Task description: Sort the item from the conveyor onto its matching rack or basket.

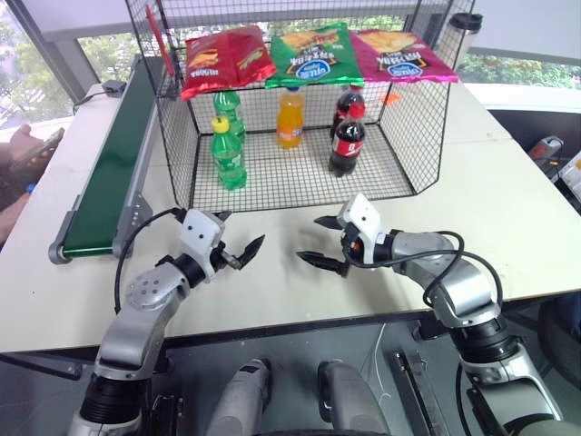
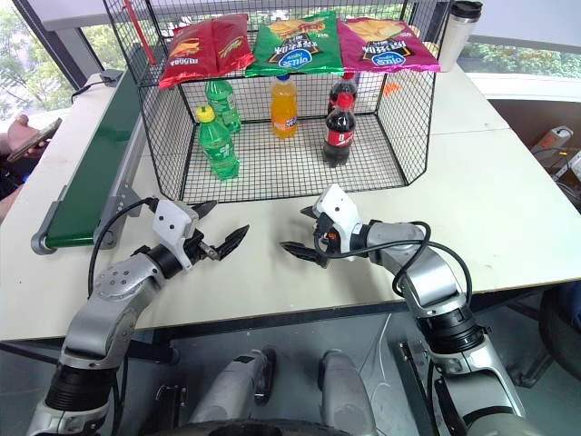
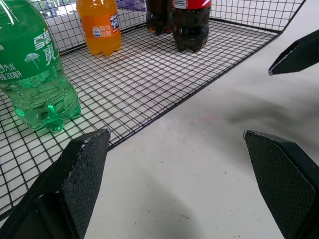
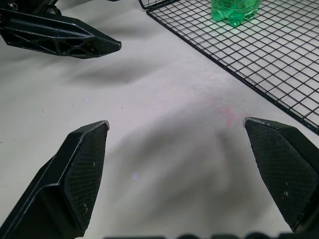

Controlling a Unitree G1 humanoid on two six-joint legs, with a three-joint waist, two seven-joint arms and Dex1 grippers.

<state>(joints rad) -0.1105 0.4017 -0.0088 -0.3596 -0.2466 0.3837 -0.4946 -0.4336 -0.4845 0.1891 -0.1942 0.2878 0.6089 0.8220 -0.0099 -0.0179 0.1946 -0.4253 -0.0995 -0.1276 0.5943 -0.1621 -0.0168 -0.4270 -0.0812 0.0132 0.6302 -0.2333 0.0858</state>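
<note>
Going left to right: the conveyor (image 1: 107,173) along the tabletop's left edge looks bare. My left gripper (image 1: 238,241) and right gripper (image 1: 320,242) hover near the front edge, both spread wide, holding nothing. The orange drink bottle (image 1: 290,117) already stands in the cage (image 1: 300,168) toward the back edge, so I'd say the sort's basically done.

Place: robot test lab staged as a shop
Furniture: pale table (image 1: 508,218) beside large windows (image 1: 64,41)
Equipment: green conveyor (image 1: 109,173)
Stock: wire-mesh cage (image 1: 408,136) holding drink bottles (image 1: 229,153), chip bags (image 1: 313,56) on top
</note>
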